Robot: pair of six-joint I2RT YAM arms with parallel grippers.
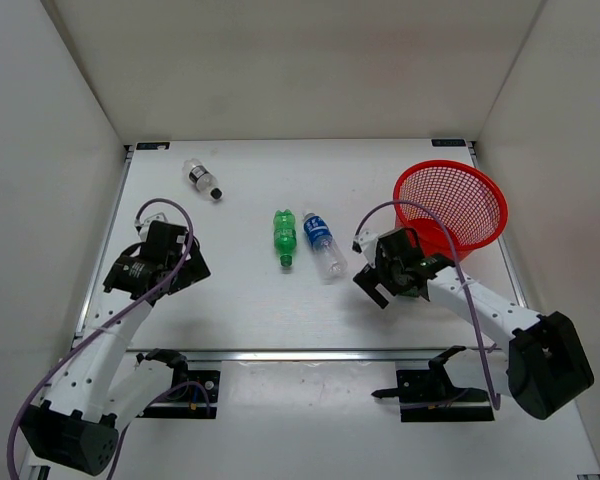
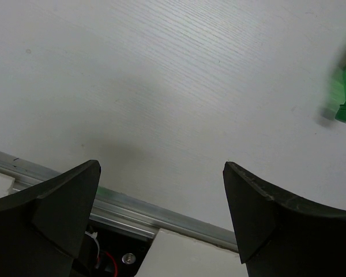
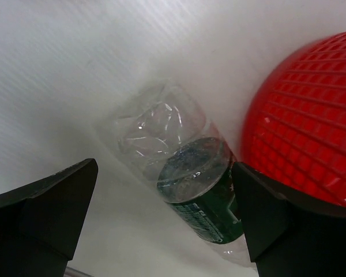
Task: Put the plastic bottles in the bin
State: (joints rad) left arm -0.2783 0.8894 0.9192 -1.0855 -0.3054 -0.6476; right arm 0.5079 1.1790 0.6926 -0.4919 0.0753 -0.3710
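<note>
We see a round red mesh bin [image 1: 483, 192] standing upright at the far right of the table. A green bottle [image 1: 285, 236] lies on its side near the middle, its cap pointing toward the near edge. Just beside it, on its right, a clear bottle with a blue label [image 1: 323, 243] lies almost parallel. A clear bottle with a black cap [image 1: 202, 178] lies well apart at the far left, angled. A clear bottle with a dark green label [image 3: 187, 179] lies on its side just beside the bin's wall.
</note>
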